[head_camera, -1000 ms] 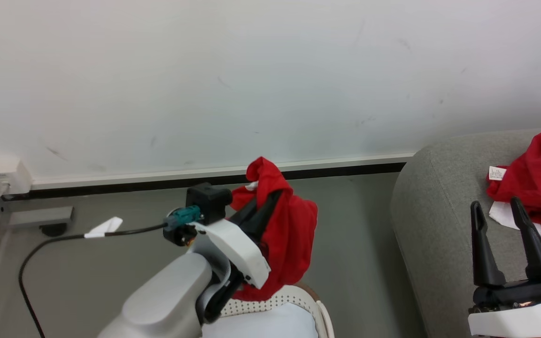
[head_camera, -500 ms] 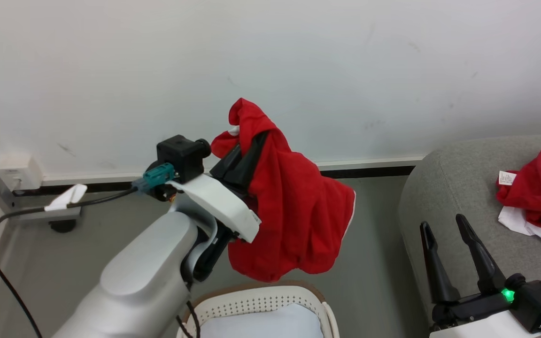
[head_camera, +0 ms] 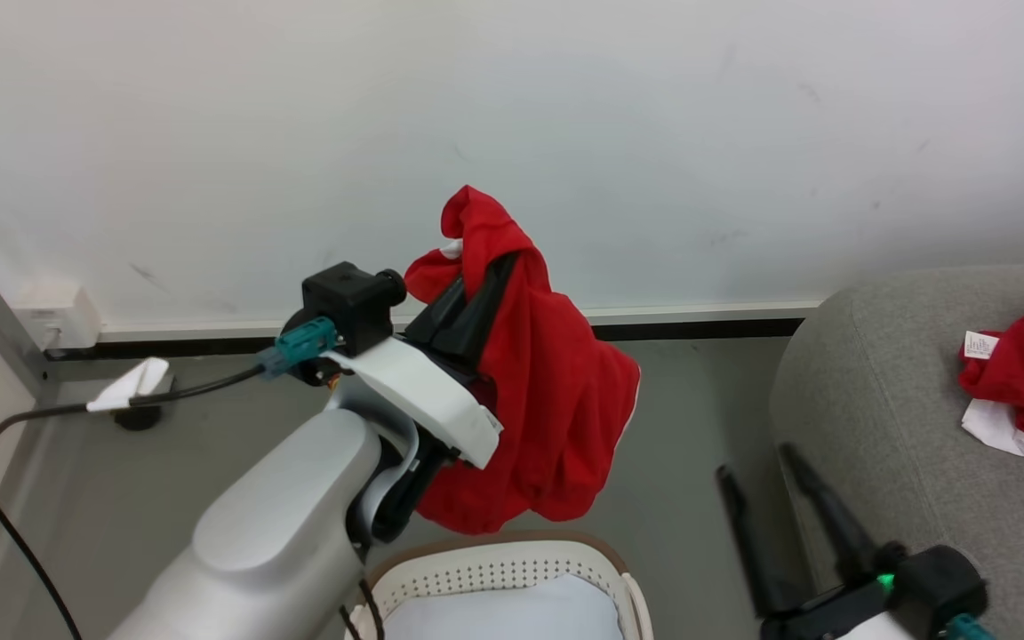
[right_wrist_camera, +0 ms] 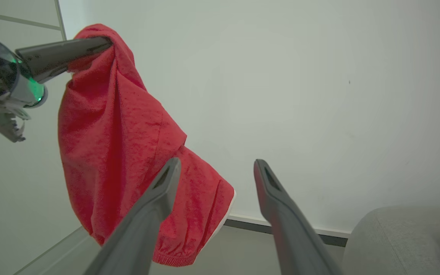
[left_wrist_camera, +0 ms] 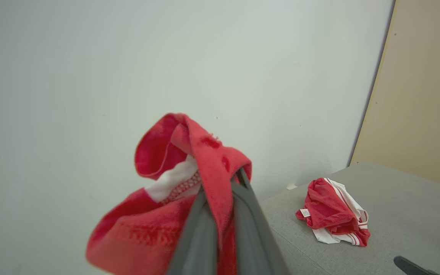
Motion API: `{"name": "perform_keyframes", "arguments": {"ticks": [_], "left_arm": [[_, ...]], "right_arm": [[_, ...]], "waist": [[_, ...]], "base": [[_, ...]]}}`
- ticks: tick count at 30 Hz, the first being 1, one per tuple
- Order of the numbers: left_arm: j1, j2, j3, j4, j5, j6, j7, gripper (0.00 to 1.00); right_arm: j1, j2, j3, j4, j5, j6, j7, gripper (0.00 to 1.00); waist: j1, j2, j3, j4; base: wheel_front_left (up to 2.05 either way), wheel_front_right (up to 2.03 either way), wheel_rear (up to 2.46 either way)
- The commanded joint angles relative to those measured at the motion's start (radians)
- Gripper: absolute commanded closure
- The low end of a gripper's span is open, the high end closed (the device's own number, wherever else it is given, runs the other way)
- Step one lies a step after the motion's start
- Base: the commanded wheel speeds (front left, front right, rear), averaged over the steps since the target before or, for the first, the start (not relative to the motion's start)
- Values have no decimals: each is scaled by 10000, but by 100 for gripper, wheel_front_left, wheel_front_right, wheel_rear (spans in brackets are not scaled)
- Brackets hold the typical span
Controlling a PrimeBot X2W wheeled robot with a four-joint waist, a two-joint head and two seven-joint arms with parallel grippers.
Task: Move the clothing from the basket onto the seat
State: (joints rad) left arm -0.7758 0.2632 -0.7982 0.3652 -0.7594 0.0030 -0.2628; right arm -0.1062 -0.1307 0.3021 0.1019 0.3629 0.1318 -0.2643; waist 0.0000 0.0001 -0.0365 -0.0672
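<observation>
1. My left gripper (head_camera: 499, 267) is squeezing the red clothing (head_camera: 556, 409).
2. It is hanging clear above the basket (head_camera: 494, 556) now, no longer touching it.
3. My right gripper (head_camera: 756, 462) is moving toward it, open, empty.
4. I think the seat (head_camera: 885, 391) is coming next.

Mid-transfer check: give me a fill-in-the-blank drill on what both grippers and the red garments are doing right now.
1. The left gripper is ____ on the bright red soft garment.
2. The white perforated plastic laundry basket with the brown rim sits ____ that hanging garment.
3. The right gripper holds nothing, and its jaws are ____.
4. On the large grey fabric seat lies ____ red-and-white garment with a white tag.
Missing words: shut; below; open; one.
</observation>
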Motion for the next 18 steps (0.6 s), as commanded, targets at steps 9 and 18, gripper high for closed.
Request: {"name": "perform_keyframes", "arguments": {"ticks": [9, 18], "left_arm": [[221, -150, -234, -141, 112, -6, 39, 100], [537, -650, -846, -408, 95, -220, 187, 100]], "right_arm": [[-897, -296, 2056, 1158, 344, -22, 2, 0], [-1569, 29, 2833, 2978, 815, -22, 2, 0]], "waist": [[0, -1, -40, 423], [0, -1, -146, 1166]], "base": [[0, 0, 0], [0, 0, 0]]}}
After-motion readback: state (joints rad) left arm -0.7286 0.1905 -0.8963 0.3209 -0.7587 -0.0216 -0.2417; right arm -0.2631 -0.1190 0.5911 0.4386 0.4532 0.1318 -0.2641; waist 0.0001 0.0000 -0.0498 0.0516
